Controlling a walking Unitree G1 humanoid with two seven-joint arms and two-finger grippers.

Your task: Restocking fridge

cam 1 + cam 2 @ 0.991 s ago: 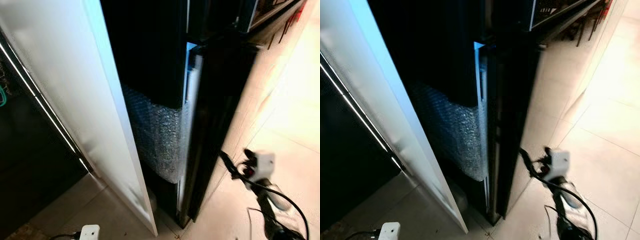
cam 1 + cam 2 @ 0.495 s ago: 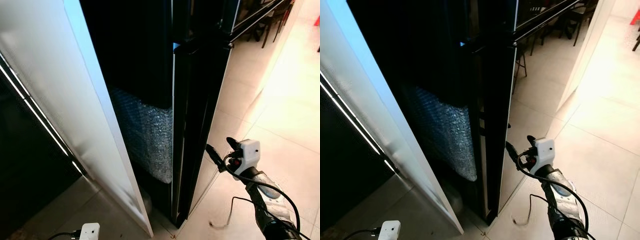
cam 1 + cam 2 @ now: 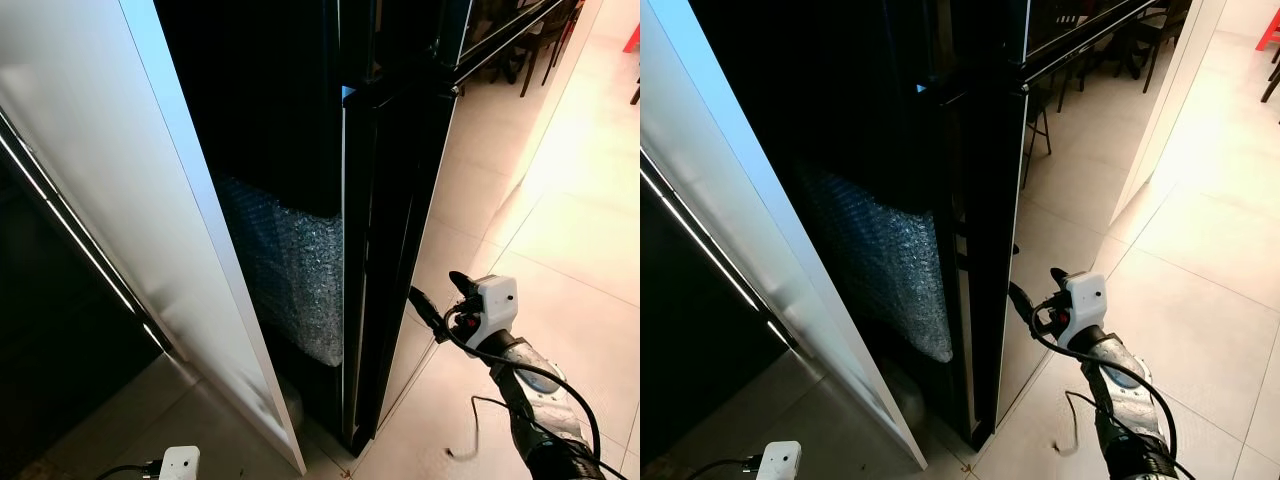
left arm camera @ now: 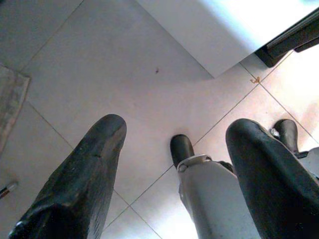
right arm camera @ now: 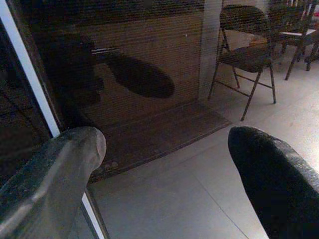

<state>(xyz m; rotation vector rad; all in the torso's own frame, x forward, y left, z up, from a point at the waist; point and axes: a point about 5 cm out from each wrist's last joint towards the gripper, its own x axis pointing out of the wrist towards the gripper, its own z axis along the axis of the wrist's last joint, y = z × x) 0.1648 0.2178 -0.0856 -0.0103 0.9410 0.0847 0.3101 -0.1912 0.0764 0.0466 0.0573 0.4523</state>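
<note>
With its 2 fingers spread apart and nothing held, the right gripper (image 3: pixel 435 310) is seen just beside the fridge door (image 3: pixel 395 230), whose upright edge lies to its left, nearer than the low-hanging, likewise open left gripper (image 4: pixel 172 164).
</note>
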